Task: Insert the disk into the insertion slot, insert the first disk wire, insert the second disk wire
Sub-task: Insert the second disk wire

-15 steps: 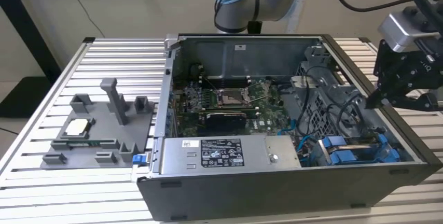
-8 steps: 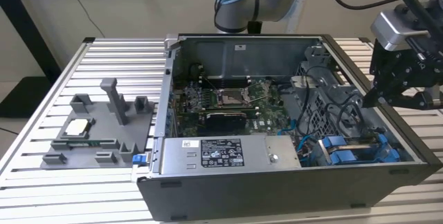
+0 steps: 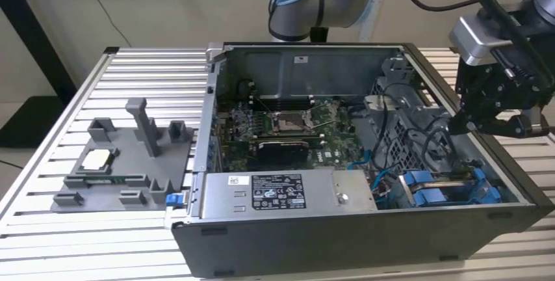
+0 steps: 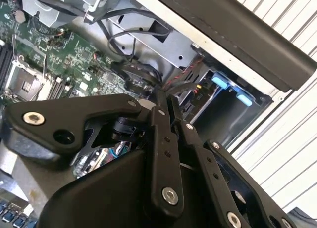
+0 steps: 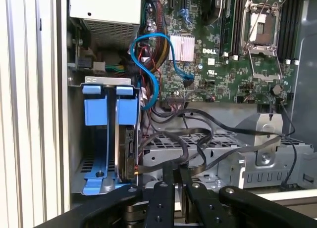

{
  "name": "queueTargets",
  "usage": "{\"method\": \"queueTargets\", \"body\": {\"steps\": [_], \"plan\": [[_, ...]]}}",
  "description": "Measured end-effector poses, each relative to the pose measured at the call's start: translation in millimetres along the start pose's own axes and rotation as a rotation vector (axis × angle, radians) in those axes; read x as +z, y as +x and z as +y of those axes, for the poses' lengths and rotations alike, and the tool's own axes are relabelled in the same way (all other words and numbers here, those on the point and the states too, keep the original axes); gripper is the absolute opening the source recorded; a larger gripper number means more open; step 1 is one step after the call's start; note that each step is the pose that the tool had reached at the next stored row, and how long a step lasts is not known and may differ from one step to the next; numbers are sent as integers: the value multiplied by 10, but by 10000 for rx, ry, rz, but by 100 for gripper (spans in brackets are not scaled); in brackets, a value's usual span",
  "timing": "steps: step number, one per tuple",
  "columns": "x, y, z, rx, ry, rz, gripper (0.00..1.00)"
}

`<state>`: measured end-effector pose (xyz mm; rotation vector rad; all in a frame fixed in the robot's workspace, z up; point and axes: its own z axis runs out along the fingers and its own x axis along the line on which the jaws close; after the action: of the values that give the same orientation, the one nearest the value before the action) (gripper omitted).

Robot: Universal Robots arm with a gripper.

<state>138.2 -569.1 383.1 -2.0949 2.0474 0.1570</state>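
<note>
The disk (image 5: 130, 154) stands edge-on in the insertion slot (image 5: 96, 139), a grey bay with blue plastic guides at the case's front corner on the exterior view's right (image 3: 444, 188). In the second wrist view the slot's blue tabs (image 4: 224, 83) lie beyond my fingertips. My gripper (image 3: 464, 125) hangs over the case's side wall on that same side, above the bay. In both wrist views its fingers (image 5: 167, 181) are drawn together, with a black wire (image 5: 198, 139) running down between their tips (image 4: 163, 97). The wire's plug end is hidden by the fingers.
A grey labelled power-supply box (image 3: 286, 193) lies along the case's front. The motherboard (image 3: 286, 125) fills the floor. A perforated metal cage (image 5: 223, 149) with looping black cables sits beside the bay, and a blue cable (image 5: 148, 40) arcs above it. A grey parts fixture (image 3: 121, 164) stands on the slatted table.
</note>
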Motion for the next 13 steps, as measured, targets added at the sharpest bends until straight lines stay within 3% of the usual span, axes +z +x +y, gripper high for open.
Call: {"method": "queueTargets", "body": {"steps": [9,13], "plan": [[-11,-4,159,-78,340,3,16],[-11,-4,165,-83,357,2,16]]}}
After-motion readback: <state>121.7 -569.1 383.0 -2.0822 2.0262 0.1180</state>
